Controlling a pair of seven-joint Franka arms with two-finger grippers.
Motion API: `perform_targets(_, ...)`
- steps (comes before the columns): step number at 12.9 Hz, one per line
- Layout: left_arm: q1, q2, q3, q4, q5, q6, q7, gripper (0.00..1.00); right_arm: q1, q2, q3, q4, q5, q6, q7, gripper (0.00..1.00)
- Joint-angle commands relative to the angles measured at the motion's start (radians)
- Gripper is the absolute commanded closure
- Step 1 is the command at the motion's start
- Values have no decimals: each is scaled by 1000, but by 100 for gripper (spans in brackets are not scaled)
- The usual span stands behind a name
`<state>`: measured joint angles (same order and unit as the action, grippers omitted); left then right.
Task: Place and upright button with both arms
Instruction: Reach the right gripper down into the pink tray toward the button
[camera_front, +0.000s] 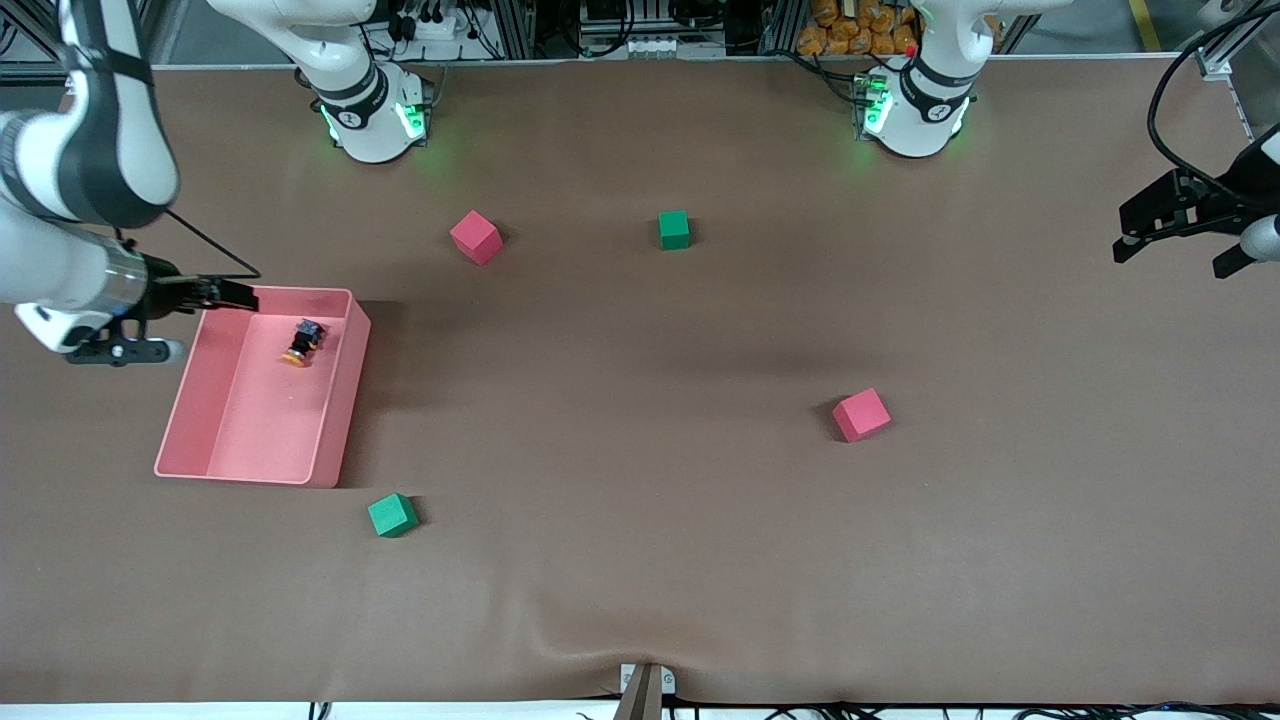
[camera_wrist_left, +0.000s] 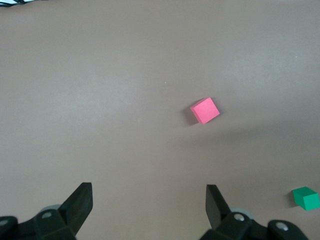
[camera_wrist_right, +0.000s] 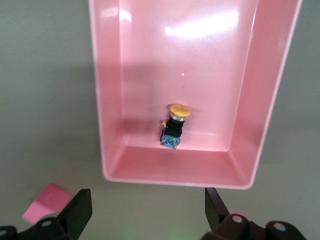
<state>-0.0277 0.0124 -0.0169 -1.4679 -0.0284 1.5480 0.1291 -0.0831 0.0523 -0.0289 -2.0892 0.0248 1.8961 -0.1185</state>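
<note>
The button (camera_front: 303, 342) lies on its side in the pink tray (camera_front: 335, 430) near its farthest wall. The right end effector (camera_front: 228, 294) hovers over that wall, fingers apart, likely to grasp. The left end effector (camera_front: 1178, 232), also spread, waits over the bench edge.

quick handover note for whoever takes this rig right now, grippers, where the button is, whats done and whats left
Right gripper: open, empty, over the pink bin's end nearest the robots' bases.
Left gripper: open, empty, waiting over bare table at the left arm's end.
Button: lying on its side inside the pink bin, orange cap pointing toward the front camera, untouched.
Done: nothing yet beyond the right arm's approach.
Left: pick the button out of the bin, place it on the table and stand it upright using both arms.
</note>
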Motion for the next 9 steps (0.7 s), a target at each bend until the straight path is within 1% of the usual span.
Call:
perform_targets(1,2,1,2,6,-11,0,7,0,-18,-63,7,-191,-2,176,-15,0)
perform_targets(4,2,1,2,6,-10,0,7,0,-34,-61,9,-358,-5,395,-17,0)
perform_targets(6,3,3,3,5,-8,0,10,0,-32,-43,9,-458,-5,565,-17,0)
perform_targets(7,5,3,3,6,-8,0,12,0,-32,-34,9,-489,-5,618,-17,0)
perform_targets(9,3,3,3,3,-1,0,10,0,-34,9,9,-497,-5,620,-17,0)
